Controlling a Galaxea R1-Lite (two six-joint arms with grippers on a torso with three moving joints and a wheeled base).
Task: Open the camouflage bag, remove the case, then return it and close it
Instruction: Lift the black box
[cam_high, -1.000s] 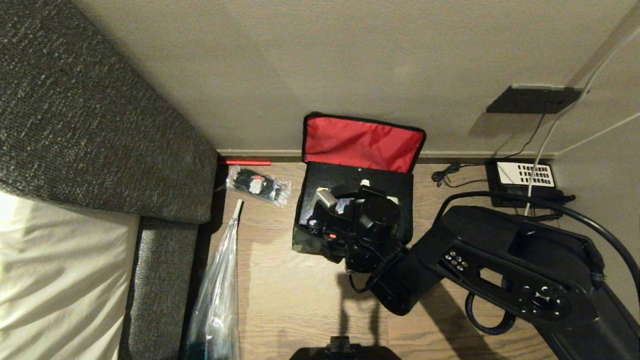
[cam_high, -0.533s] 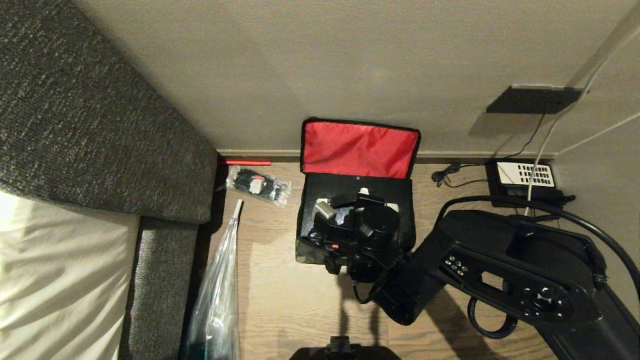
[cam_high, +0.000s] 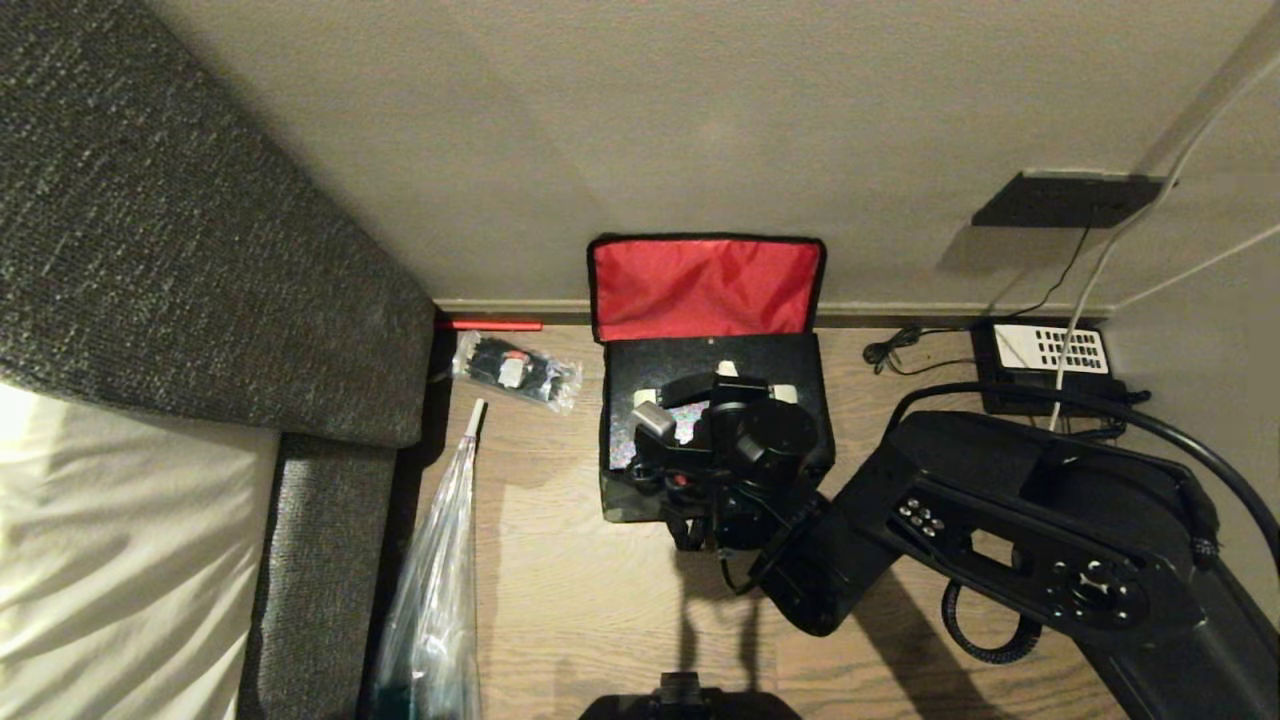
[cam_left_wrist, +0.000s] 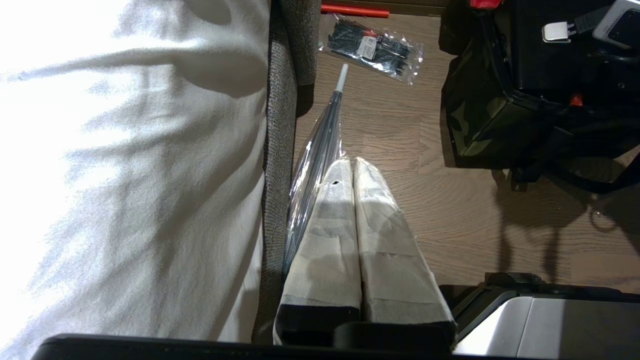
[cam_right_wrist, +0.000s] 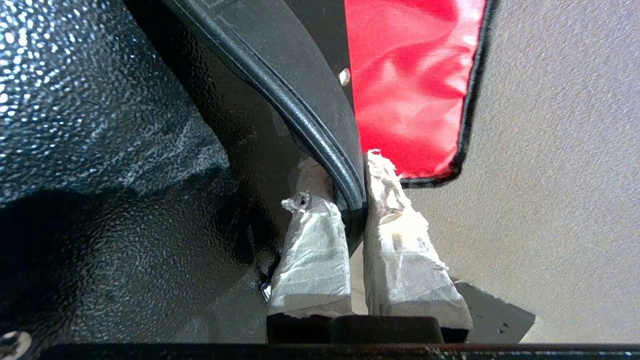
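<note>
Gripping one case handle: right hand (one bag).

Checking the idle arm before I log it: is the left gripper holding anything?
No, the left gripper hangs shut and empty above the wooden floor, beside the clear plastic umbrella.

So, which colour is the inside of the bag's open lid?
Red, with a black edge. The lid lining of the camouflage bag shows best in the head view.
</note>
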